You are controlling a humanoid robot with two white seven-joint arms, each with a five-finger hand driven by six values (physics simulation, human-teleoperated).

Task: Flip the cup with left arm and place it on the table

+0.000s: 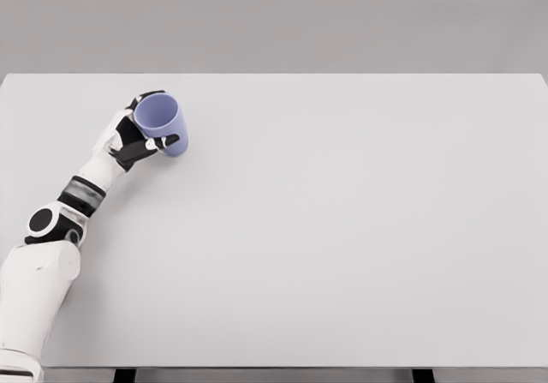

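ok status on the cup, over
Left hand shut on cup, opening tilted toward camera. Right arm out of view. No other objects on the table.

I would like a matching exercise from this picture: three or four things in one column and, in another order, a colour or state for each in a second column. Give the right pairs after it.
Column 1
1. cup
2. left hand
3. table
4. forearm band

Column 2
A. plain pale grey, wide and flat
B. blue-violet, tilted with its opening towards the camera
C. dark grey ring around a white arm
D. white and black, fingers closed around something

Pairs: 1-B, 2-D, 3-A, 4-C
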